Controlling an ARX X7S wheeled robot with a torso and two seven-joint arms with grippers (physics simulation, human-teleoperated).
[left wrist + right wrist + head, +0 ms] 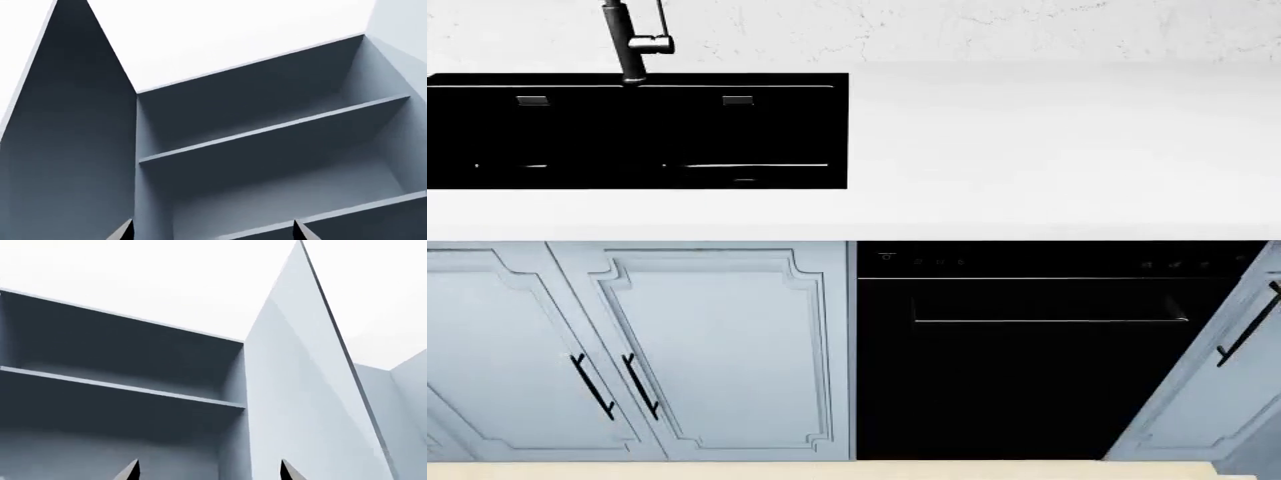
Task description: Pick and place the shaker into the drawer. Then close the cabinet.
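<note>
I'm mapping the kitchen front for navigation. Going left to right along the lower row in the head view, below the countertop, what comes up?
Left panelled cabinet door → second panelled cabinet door → black dishwasher → another pale blue cabinet door at the right edge.

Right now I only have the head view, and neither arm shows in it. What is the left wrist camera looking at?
Observer: An open blue-grey shelved unit, with two shelves running across it.
Operator: Is that gripper holding anything?
Observer: No. The left gripper shows two fingertips apart with nothing between them.
Operator: And the right one?
Observer: The right gripper is also open and empty, pointing at shelves beside a swung-out door panel.
</note>
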